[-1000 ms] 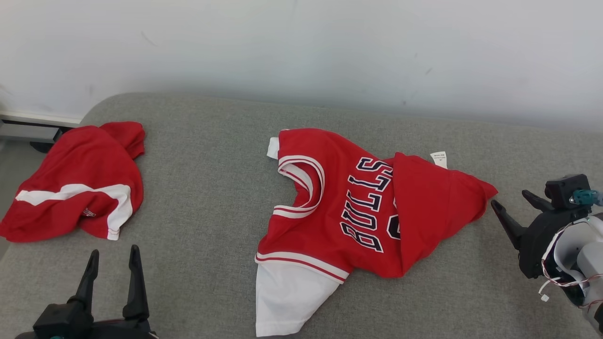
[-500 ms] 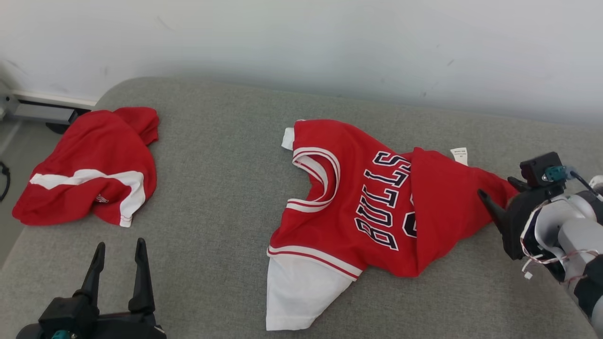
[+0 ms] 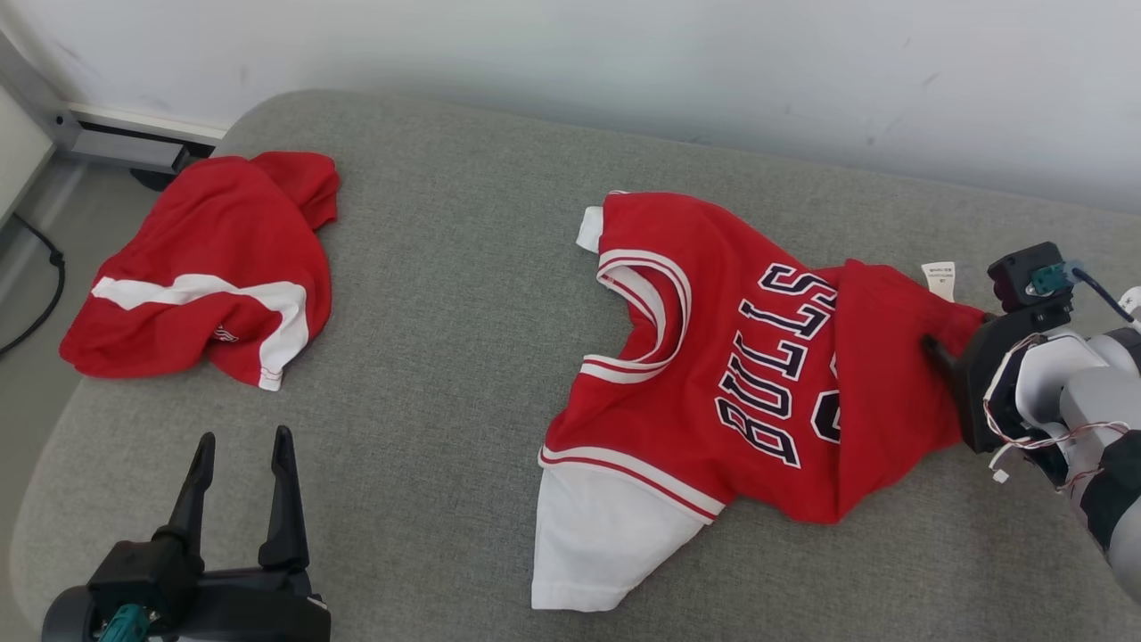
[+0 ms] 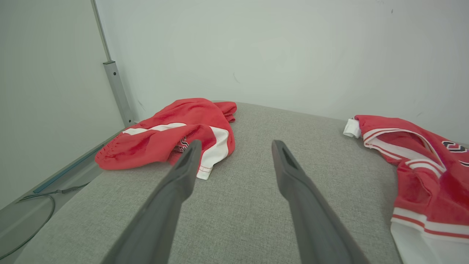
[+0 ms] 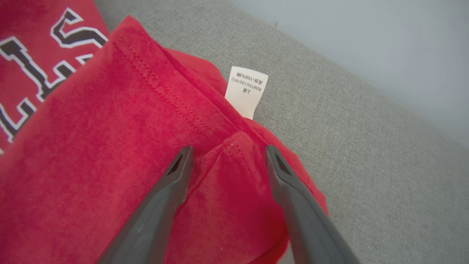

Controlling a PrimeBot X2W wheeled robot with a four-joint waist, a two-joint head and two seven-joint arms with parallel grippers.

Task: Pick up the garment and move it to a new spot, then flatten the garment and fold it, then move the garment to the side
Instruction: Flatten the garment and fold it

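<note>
Right gripper [image 5: 226, 154]: moving in over Bulls jersey [image 3: 704, 357], fingers spread.
Hem corner [image 5: 238, 146]: soft, light, probably offering best pinch.

A red shirt [image 3: 713, 357] lies rumpled on the grey cushion [image 3: 446, 267], right of its middle. Its front faces up, with dark, white-edged lettering [image 3: 775, 366] reading BULLS. The collar [image 3: 655, 312], trimmed in white and red stripes, opens toward the left. One white sleeve [image 3: 597, 544] spreads flat toward the near edge; the other sleeve [image 3: 590, 229] shows as a small white corner on the far side. The lower part [image 3: 882, 374] is folded over the front, hiding some print, and a white label [image 3: 939, 278] sticks out at its far edge.
</note>
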